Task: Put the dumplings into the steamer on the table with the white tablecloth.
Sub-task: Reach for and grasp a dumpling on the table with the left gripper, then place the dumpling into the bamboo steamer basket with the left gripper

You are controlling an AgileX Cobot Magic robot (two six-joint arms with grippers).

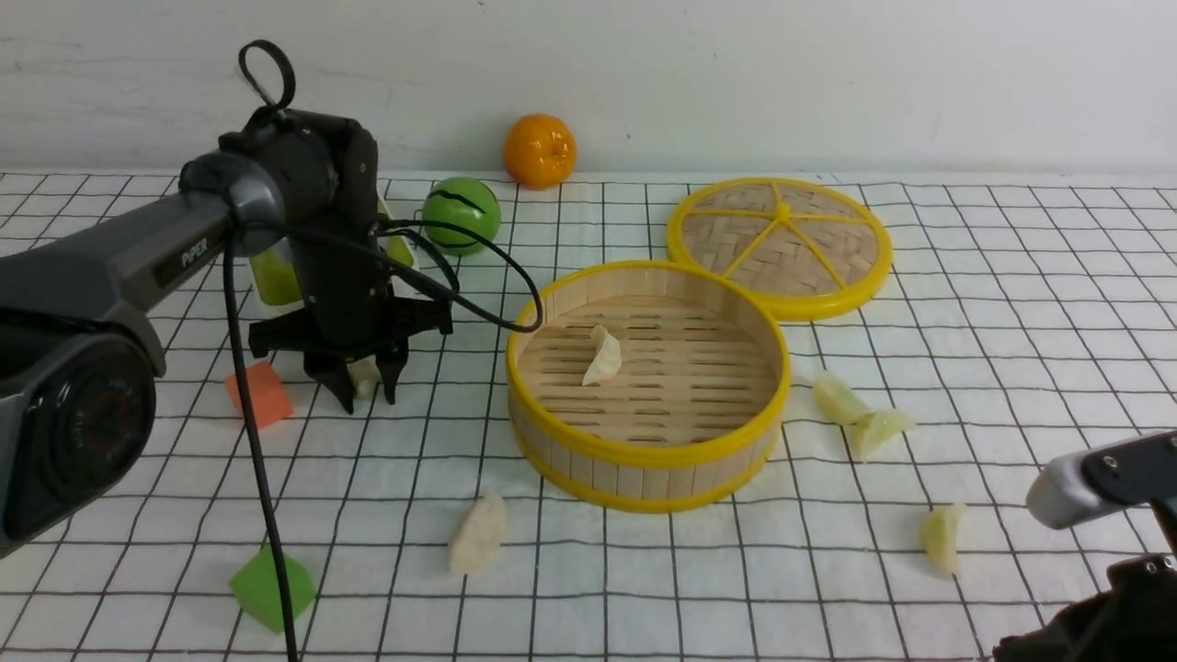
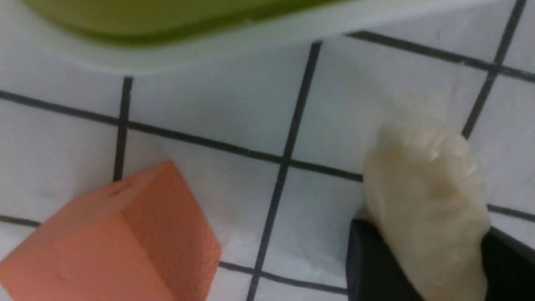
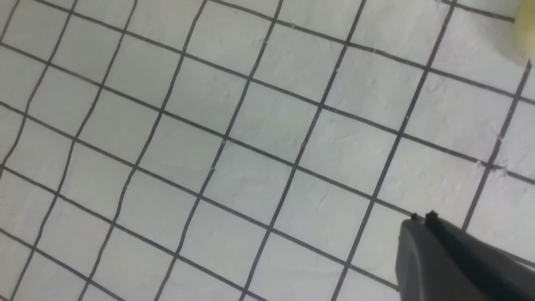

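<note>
The steamer (image 1: 644, 455) stands mid-table on the table with the white tablecloth (image 1: 1011, 322), with one cream dumpling (image 1: 602, 357) inside. My left gripper (image 1: 368, 393) is left of it, low at the cloth, shut on a cream dumpling (image 1: 364, 375); the left wrist view shows that dumpling (image 2: 422, 175) between the black fingers (image 2: 368, 259). Another cream dumpling (image 1: 478, 533) lies in front of the steamer. Three yellow-green dumplings (image 1: 837, 397) (image 1: 881, 428) (image 1: 944, 536) lie to its right. My right gripper (image 3: 422, 218) is shut and empty over bare cloth at the front right.
The woven lid (image 1: 780, 246) lies behind the steamer on the right. An orange cube (image 1: 260, 393) sits just left of my left gripper, and a green cube (image 1: 271, 588) at the front left. A green ball (image 1: 462, 214), an orange (image 1: 540, 150) and a yellow-green container (image 1: 274, 276) stand at the back.
</note>
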